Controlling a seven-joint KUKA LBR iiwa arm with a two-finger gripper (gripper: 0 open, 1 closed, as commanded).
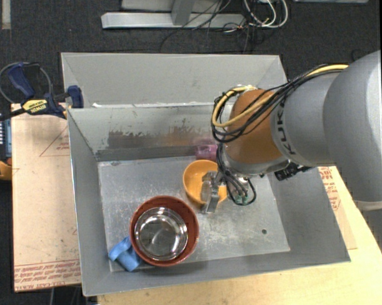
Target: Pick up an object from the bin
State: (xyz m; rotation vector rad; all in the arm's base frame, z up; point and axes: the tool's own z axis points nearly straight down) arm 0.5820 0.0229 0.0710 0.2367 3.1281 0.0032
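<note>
- End effector point(211, 195) is low in the bin point(256, 221), at the right rim of a small yellow-orange bowl point(194, 178).
- Cannot tell whether it is spread or closed; the wrist hides it.
- The yellow-orange bowl sits upright near the bin's middle, toward the back wall.
- A red-brown bowl with a shiny steel bowl inside point(193, 233) is front-left, just beside the yellow one.
- A blue piece point(122, 254) touches the red-brown bowl's left side.
- A pink thing point(206, 148) lies by the back wall, partly hidden.

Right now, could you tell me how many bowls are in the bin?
3: an orange bowl mid-bin by the gripper, a red bowl lower left, a steel bowl inside the red one; the arm may hide others.
</note>
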